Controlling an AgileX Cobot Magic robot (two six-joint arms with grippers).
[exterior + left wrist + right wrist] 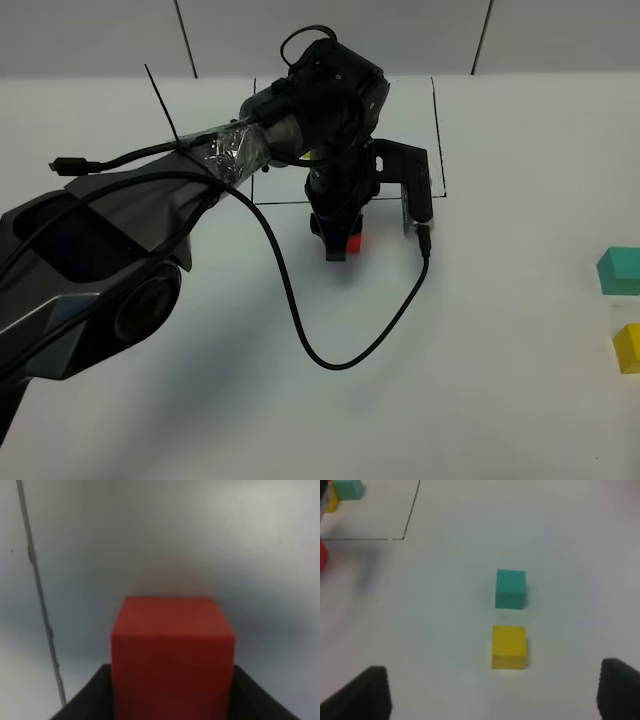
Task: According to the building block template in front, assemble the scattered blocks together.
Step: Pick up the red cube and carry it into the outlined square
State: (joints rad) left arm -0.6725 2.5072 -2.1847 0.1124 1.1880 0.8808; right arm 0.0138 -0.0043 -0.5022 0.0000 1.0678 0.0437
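The left pincer (343, 240) reaches in over the middle of the white table (480, 400) and is clenched on the red cube (346, 243), its black fingers (250, 695) pressed against the cube's two sides. The left wrist view shows the cube filling the space between them. Whether the cube rests on the table or hangs just above it cannot be told. Seen from the high camera, the red cube sits just outside the thin black outline (438, 130), at 6 o'clock of its near edge, and the arm's body covers most of what lies inside that frame. The template (346, 489) shows clearly only in the right wrist view, as a teal cube touching a yellow one inside the corner of the line. A black cable (300, 330) loops down from the arm across the table. Well apart, at 3 o'clock of the table, lie the teal cube (620, 271) and the yellow cube (628, 348), the yellow at 6 o'clock of the teal, near it but not touching. The right pincer (492, 692) hovers by these two with its fingers spread wide, released and grasping nothing.
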